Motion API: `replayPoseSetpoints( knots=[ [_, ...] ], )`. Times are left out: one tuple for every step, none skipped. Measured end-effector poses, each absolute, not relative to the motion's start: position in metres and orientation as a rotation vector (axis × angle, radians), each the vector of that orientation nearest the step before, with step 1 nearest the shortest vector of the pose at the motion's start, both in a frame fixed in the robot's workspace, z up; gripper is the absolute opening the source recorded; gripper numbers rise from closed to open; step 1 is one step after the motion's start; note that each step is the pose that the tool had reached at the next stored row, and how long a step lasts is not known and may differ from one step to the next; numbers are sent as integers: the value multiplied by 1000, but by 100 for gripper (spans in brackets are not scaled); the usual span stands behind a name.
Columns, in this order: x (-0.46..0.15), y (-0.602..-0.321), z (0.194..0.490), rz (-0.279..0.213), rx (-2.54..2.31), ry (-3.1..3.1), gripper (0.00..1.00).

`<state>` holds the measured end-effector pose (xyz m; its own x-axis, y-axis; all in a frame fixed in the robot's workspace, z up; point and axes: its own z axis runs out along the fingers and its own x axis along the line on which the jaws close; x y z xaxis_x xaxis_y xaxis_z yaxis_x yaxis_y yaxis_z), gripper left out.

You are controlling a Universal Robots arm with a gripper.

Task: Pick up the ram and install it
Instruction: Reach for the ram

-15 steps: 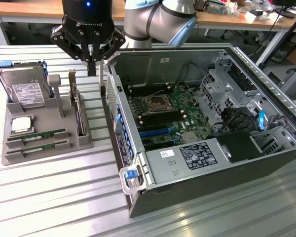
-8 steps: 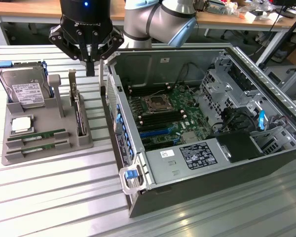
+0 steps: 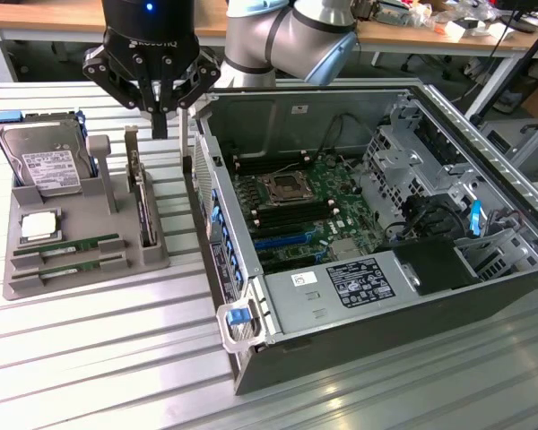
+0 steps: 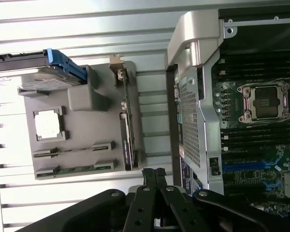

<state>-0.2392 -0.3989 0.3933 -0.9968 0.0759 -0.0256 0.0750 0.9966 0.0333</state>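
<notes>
Ribbed alu tabletop point(image 3: 90, 358), ram point(image 3: 67, 246) in tray point(image 3: 36, 282), wood bench point(image 3: 36, 13) behind

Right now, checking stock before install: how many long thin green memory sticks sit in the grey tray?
2. One green memory stick lies beside the square silver processor chip; the other green memory stick lies parallel, nearer the grey tray's end. None seem hidden.

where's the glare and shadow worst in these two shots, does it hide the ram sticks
Exterior view: the table slats glare white in the foreground, the computer case is dim inside toward the exterior view's right, the ram sticks are evenly lit. Wrist view: the table slats wash out almost white, the tool is a dark shape, the ram sticks lie in flat light, unhidden.
</notes>
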Motion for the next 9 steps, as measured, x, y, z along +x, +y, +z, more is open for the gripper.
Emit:
replayPoseSetpoints(
  knots=[
    [-240, -399, 393, 50, 118, 3112, 11],
    [-241, -399, 393, 50, 118, 3112, 11],
    [-241, -399, 393, 49, 118, 3112, 11],
    [-242, -399, 393, 49, 118, 3112, 11],
    [-242, -399, 393, 49, 118, 3112, 11],
    [-243, -399, 393, 49, 118, 3112, 11],
    [-243, -399, 393, 49, 118, 3112, 11],
    [-243, -399, 393, 48, 118, 3112, 11],
    [-244, -399, 393, 48, 118, 3112, 11]
  ],
)
